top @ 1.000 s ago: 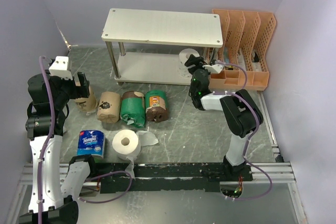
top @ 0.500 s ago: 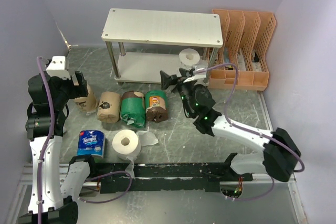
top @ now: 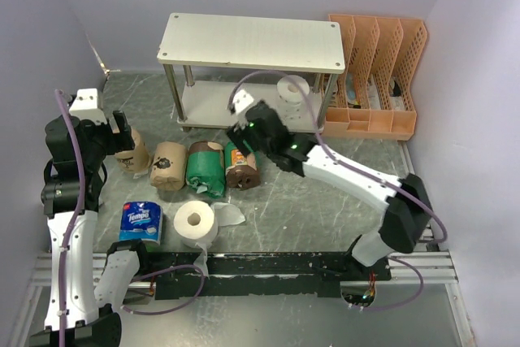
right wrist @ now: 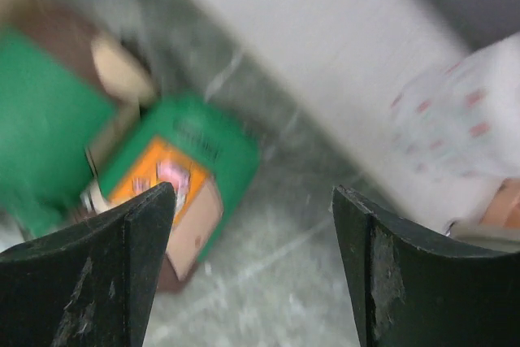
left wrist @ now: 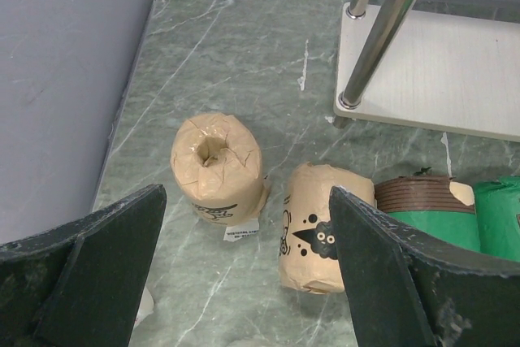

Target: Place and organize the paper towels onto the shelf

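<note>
Grey marbled worktop [top: 325,209], lilac walls.

Top view: bare white roll [top: 292,88] sits at right end of lower tier of off-white metal-legged shelf [top: 252,42], leaving room alongside. Six rolls still on worktop. Right arm [top: 349,172] has swung left from shelf to green-wrapped roll [top: 241,162].

Left wrist: left jaws wide, empty, over upright tan-wrapped roll [left wrist: 218,166]; barely shifted.

Right wrist: blurred. Right jaws wide, empty; green roll likely next pick.
</note>
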Available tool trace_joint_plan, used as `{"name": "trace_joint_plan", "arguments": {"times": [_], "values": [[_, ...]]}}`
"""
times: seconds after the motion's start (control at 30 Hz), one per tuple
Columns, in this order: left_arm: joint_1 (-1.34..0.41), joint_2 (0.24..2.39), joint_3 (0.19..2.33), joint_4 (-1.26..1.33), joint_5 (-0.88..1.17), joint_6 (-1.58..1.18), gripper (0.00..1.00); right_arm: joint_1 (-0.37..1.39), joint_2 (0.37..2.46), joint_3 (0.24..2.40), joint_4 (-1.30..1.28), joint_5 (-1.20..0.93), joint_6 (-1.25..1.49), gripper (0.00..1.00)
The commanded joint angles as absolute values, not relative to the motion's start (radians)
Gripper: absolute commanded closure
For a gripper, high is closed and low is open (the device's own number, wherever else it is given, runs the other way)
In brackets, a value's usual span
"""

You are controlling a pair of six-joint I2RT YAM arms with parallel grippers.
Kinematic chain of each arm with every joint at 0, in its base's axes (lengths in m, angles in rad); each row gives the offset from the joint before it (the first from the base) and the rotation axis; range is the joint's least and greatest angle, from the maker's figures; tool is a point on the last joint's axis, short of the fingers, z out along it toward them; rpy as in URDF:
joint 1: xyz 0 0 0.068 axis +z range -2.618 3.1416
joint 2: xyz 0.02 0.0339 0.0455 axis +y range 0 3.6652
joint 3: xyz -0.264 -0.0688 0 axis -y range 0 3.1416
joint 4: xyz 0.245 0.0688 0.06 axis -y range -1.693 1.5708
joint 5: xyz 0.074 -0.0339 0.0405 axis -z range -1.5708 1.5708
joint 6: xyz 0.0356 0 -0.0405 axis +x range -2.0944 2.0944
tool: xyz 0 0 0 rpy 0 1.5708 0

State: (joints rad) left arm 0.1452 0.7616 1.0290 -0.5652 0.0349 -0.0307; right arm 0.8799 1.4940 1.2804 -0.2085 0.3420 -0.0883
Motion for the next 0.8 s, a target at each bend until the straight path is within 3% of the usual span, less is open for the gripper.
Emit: {"name": "trace_joint_plan", "arguments": {"times": [0.0,0.53,0.77], "values": [[0.148,0.746,1.017,-0.541,0.041,-0.040,0.07,0.903,1.581,1.224,-0.520,0.307,-0.158,0.22],[0.146,0.735,0.981,-0.526,0.053,-0.035,0.06,0.923,1.480,1.072,-0.405,0.140,-0.084,0.21],[0.146,0.732,0.970,-0.522,0.064,-0.031,0.06,0.954,1.560,1.094,-0.383,0.205,-0.064,0.21]]}}
